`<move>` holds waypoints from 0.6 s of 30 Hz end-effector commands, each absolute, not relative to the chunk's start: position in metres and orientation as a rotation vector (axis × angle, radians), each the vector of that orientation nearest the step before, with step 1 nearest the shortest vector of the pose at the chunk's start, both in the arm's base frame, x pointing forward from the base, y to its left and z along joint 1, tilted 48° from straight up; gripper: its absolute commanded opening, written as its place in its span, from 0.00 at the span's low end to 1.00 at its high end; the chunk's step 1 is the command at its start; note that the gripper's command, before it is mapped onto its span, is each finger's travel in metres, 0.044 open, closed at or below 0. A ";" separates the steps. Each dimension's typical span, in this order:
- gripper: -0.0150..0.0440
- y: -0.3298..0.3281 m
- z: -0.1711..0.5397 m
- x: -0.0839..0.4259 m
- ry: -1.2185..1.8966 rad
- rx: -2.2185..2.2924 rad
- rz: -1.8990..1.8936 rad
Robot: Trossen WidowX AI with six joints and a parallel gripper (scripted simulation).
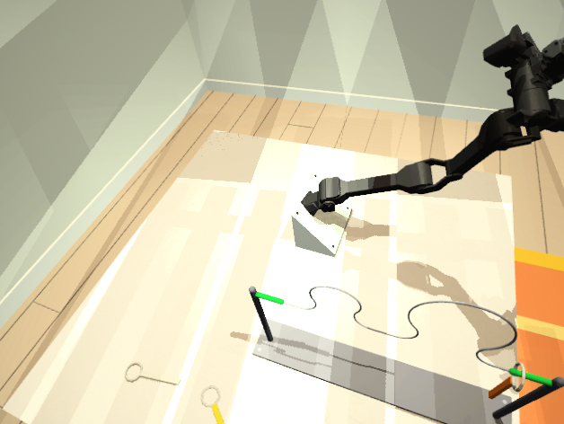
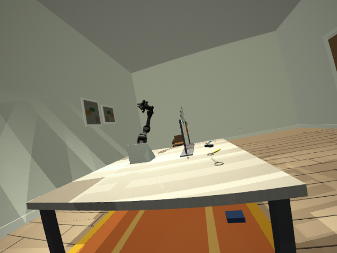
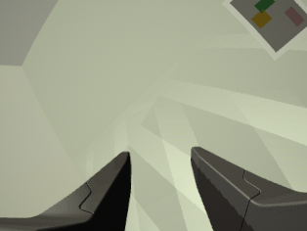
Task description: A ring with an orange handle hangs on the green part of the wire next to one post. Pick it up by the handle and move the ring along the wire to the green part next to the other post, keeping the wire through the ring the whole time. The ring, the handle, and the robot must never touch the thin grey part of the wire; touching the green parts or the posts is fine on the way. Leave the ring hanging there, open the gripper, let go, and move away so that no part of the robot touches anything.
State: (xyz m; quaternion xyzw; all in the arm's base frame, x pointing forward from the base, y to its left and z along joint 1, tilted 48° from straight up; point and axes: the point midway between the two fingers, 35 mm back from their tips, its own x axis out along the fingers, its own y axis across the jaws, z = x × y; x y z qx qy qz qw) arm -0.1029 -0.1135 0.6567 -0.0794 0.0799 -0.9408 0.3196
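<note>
The ring (image 1: 524, 375) hangs around the right green part (image 1: 539, 377) of the wire, near the right post (image 1: 524, 400). Its orange handle (image 1: 499, 387) (image 2: 187, 129) points away from the wire. The thin grey wire (image 1: 446, 301) winds to the left green part (image 1: 269, 298) at the left post (image 1: 262, 319) (image 2: 183, 138). My gripper (image 3: 160, 156) (image 2: 138, 105) is partly open, with nothing between the fingers. It is high up, well away from the ring and wire, and faces a wall. Its fingers cannot be made out in the top view.
The posts stand on a grey base plate (image 1: 365, 366). My arm rises from a pale wedge (image 1: 314, 236) (image 2: 138, 153). A pale ring tool (image 1: 159, 379) and a yellow-handled ring (image 1: 217, 413) (image 2: 217, 150) lie on the table (image 2: 163, 187). A small dark object (image 2: 209, 145) lies farther back.
</note>
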 end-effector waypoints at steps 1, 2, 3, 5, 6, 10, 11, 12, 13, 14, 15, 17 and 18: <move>0.53 -0.151 0.654 -0.064 0.132 -0.214 -2.321; 0.53 -0.156 0.653 -0.056 0.111 -0.211 -2.288; 0.53 -0.161 0.652 -0.047 0.090 -0.207 -2.256; 0.53 -0.170 0.651 -0.030 0.051 -0.198 -2.189; 0.53 -0.174 0.650 -0.021 0.031 -0.192 -2.156; 0.53 -0.186 0.646 0.017 -0.041 -0.164 -2.020; 0.53 -0.188 0.645 0.027 -0.058 -0.156 -1.986; 0.53 -0.189 0.644 0.037 -0.075 -0.147 -1.952; 0.53 -0.190 0.643 0.047 -0.091 -0.138 -1.917; 0.53 -0.191 0.642 0.057 -0.107 -0.129 -1.882; 0.53 -0.191 0.640 0.067 -0.122 -0.118 -1.847; 0.53 -0.190 0.638 0.088 -0.150 -0.097 -1.777; 0.53 -0.188 0.636 0.098 -0.164 -0.086 -1.742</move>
